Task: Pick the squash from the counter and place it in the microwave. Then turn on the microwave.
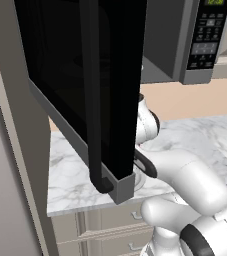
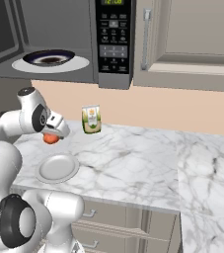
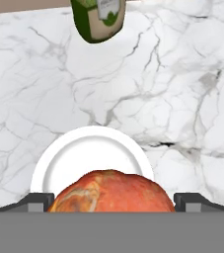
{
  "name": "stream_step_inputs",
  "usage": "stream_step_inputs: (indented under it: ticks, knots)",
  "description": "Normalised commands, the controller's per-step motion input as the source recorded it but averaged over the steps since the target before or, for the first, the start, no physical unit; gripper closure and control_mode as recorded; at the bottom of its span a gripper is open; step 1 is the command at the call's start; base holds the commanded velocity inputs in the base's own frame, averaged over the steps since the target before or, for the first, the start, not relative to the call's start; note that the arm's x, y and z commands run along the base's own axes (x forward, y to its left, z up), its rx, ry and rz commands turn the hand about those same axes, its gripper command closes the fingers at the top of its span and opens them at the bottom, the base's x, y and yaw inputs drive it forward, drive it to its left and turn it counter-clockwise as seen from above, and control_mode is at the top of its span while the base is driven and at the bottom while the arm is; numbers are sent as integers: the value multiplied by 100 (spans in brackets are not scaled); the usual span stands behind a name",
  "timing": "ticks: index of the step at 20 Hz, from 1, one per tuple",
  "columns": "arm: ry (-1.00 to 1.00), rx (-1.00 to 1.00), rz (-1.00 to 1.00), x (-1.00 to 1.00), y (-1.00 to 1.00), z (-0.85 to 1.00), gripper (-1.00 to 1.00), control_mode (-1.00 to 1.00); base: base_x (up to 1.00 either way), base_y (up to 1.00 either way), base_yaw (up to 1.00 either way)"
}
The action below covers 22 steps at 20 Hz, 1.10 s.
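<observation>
Squash [image 3: 111, 191]: orange-red, raised above the counter [image 2: 133, 158], sitting between the fingers of the gripper [image 3: 112, 200]; jaws spread wide, one at each flank, apparently clasping it for carrying.

Plate [image 2: 57, 167]: white, near the counter's front left corner, directly beneath the squash.

Carton [image 2: 91, 119]: upright at the back edge.

Microwave [image 2: 59, 39]: door swung open, ready for loading; right base view shows its interior dish, which the left base view's door hides.
</observation>
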Motion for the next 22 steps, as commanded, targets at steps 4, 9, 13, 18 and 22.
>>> stream_step_inputs:
  ticks: [4, 9, 13, 18, 22]
  knots:
    - [-2, 1, -3, 0, -4, 64, 100, -100, 0, 0, 0]
    - [-2, 2, -1, 0, -2, 62, 100, -100, 0, 0, 0]
    - [-5, 1, 0, 0, 0, 49, 100, -100, 0, 0, 0]
    - [-11, 0, 0, 0, 0, 40, 100, -100, 0, 0, 0]
    - [-10, 0, 0, 0, 0, 49, 100, -100, 0, 0, 0]
